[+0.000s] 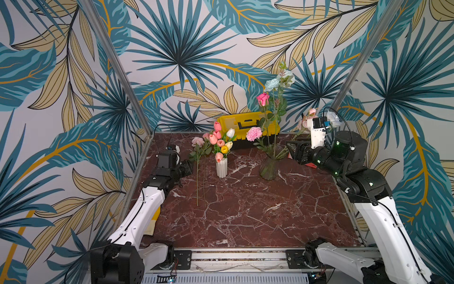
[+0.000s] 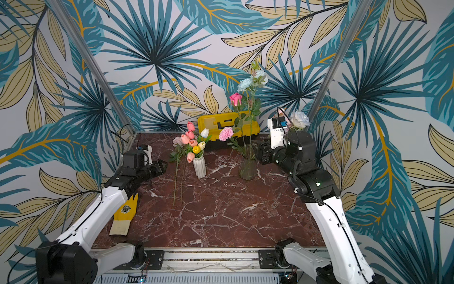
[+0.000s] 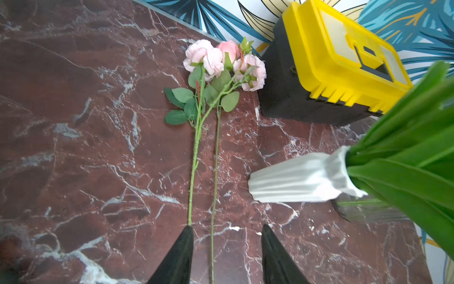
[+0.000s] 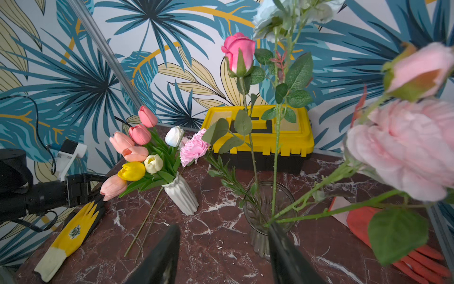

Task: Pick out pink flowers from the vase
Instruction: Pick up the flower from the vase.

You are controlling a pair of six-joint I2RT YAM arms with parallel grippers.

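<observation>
Two pale pink flowers [image 3: 204,56] lie flat on the marble table [image 1: 245,209], blooms toward the back wall. My left gripper [image 3: 227,233] hangs open over their lower stems; the thin stem runs between the fingers. The glass vase [image 1: 270,167] holds a hot-pink rose [image 4: 239,52], a pink carnation [image 4: 194,148] and pale pink blooms [image 4: 403,147] leaning toward the right arm. My right gripper [image 4: 223,231] is open beside that vase, nothing between its fingers; the leaning stems pass one fingertip. Pink tulips [image 1: 217,134] stand in the white ribbed vase [image 1: 221,167].
A yellow toolbox [image 1: 245,123] sits against the back wall behind both vases. Pale blue flowers [image 1: 272,84] and a white rose [image 2: 299,119] share the glass vase. A yellow glove [image 2: 124,214] lies by the left arm, an orange-red glove [image 4: 393,233] at the right edge.
</observation>
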